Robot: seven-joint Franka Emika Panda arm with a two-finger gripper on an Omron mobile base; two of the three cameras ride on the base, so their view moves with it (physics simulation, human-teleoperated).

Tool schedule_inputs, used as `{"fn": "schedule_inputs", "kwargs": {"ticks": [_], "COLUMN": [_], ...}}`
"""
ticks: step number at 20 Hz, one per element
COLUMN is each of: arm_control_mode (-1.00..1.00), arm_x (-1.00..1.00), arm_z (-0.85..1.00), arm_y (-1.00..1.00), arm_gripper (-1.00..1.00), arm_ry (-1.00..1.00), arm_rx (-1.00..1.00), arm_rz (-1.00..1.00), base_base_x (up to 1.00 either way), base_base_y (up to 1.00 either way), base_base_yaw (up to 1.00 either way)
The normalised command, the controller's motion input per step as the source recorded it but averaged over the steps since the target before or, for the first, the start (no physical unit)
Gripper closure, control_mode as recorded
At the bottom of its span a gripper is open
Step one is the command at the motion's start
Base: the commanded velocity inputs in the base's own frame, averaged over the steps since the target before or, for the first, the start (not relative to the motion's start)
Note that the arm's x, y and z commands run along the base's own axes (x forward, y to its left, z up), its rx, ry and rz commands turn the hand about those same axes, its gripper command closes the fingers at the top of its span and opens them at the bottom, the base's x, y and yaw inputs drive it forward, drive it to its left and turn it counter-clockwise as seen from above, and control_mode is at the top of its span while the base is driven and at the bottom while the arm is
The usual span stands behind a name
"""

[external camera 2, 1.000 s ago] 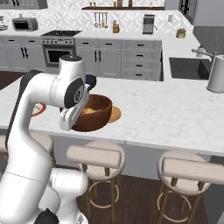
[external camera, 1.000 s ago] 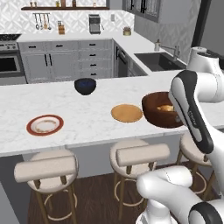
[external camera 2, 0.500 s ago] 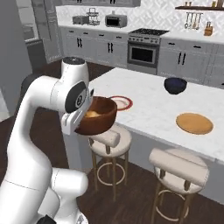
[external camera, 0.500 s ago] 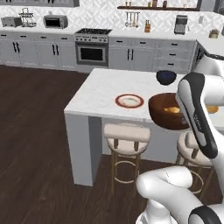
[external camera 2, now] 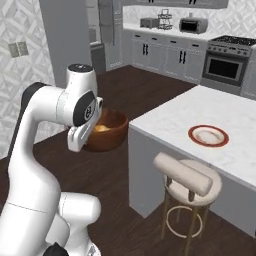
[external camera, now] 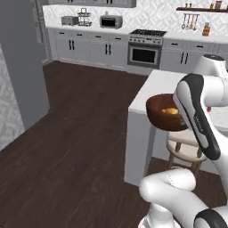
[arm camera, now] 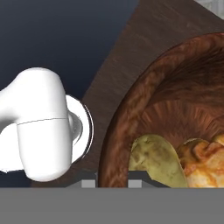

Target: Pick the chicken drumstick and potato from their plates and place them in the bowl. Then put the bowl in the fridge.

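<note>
I hold bowl (arm camera: 175, 100) rim clamped between fingers (arm camera: 89, 184), potato (arm camera: 153, 159) + drumstick (arm camera: 205, 164) just beyond fingertips. Risk: tilt while driving spills contents.

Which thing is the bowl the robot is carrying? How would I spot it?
Find the white kitchen island with the red-rimmed plate on top, then look just off its corner, out over the dark wood floor. There the robot's white arm holds up the bowl, deep, round and glossy reddish-brown, with the potato and the chicken drumstick inside. The plate is flat; the bowl is deep.
</note>
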Motion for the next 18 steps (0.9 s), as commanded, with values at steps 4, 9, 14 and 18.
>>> {"fn": "schedule_inputs", "kwargs": {"ticks": [4, 9, 14, 18], "arm_control_mode": [1.0, 1.0, 1.0, 1.0], "arm_x": [0.0, 0.0, 0.0, 0.0], "arm_z": [0.0, 0.0, 0.0, 0.0], "arm_y": [0.0, 0.0, 0.0, 0.0], "arm_gripper": [1.0, 1.0, 1.0, 1.0], "arm_ry": [0.0, 0.0, 0.0, 0.0], "arm_rx": [0.0, 0.0, 0.0, 0.0], "arm_rz": [0.0, 0.0, 0.0, 0.0], "base_base_x": [0.87, 0.95, 1.0, 1.0], "base_base_y": [1.0, 1.0, 0.85, 0.58], "base_base_yaw": [-0.07, -0.11, -0.18, -0.25]}}
